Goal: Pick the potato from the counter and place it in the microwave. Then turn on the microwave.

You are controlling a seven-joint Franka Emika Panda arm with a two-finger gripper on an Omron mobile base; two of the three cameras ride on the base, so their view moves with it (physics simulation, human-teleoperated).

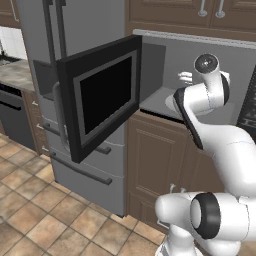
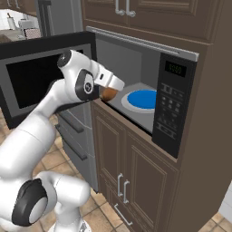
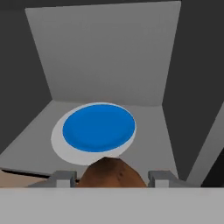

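Nearest the hand camera we saw the potato (image 3: 111,173), brown and rough, held between the two fingers (image 3: 61,178) of the pincer (image 3: 111,180), so our pincer was clenched on the potato.

From the right base view, our white arm (image 2: 31,136) reached up from seven o'clock toward the open cavity of the microwave (image 2: 174,104), with the potato (image 2: 108,94) showing as a brown lump just under the pincer (image 2: 113,88), right at the front lip of the cavity. We could not tell whether it had crossed the threshold.

Largest in the scene was the tall grey fridge (image 1: 85,30), at ten o'clock of the left base view. Next came the brown wooden cabinets (image 2: 136,167) below and above the microwave. Its door (image 1: 102,97) stood swung wide open to the left, dark glass in a grey frame. Its button panel (image 2: 170,108) sat at three o'clock of the cavity, a green readout at its top.

Inside, on the grey floor of the cavity, lay a round blue plate (image 3: 99,127) on a paler turntable disc (image 3: 59,144), at twelve o'clock from the potato in the hand view and apart from it.
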